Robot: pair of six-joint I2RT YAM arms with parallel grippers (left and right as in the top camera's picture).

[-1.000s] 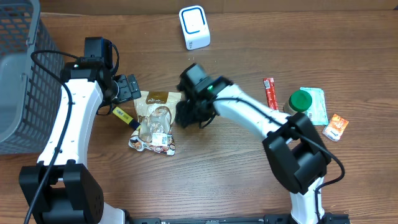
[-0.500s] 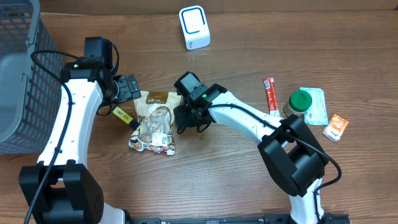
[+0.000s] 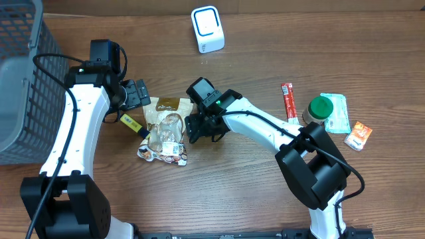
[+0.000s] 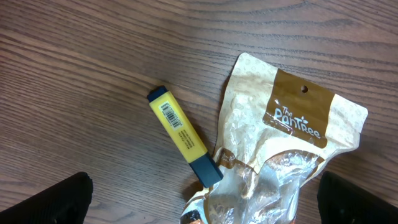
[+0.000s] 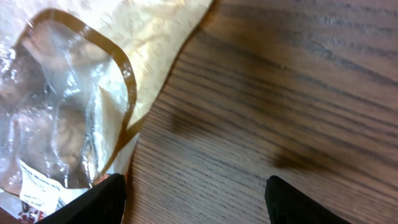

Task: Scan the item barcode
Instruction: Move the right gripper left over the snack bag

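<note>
Snack pouch (image 3: 165,129): lies flat on the wooden table (image 3: 246,199), left of centre, about midway between the far and near edges. Long axis runs far to near, slightly slanted. Brown header with punched hang hole and white lettering points to the far edge; white printed label sits at the opposite end, toward the near edge. Crinkled kraft-paper face in cream and brown, with a glossy clear window edged by a brown band; soft and wrinkled, ragged in outline at the label end. Highlighter (image 4: 183,135): slim yellow plastic barrel with barcode sticker and dark blue cap, lying diagonally, cap end meeting the pouch's left edge. Left gripper (image 3: 137,94): jaws spread wide, nothing between them, just beside the header's left corner. Right gripper (image 3: 199,127): black fingers apart over bare wood grain, gripping nothing, just beside the pouch's right edge. Scanner (image 3: 207,28): white rounded block with a blue-outlined face, close to the far edge, well apart from the pouch. Basket (image 3: 20,79): grey slotted plastic, at the far left corner. Toward the right edge, loosely grouped: red stick sachet (image 3: 287,99), jar (image 3: 321,108) with round green lid, pale teal packet (image 3: 340,113) touching the jar, small orange packet (image 3: 358,136).
</note>
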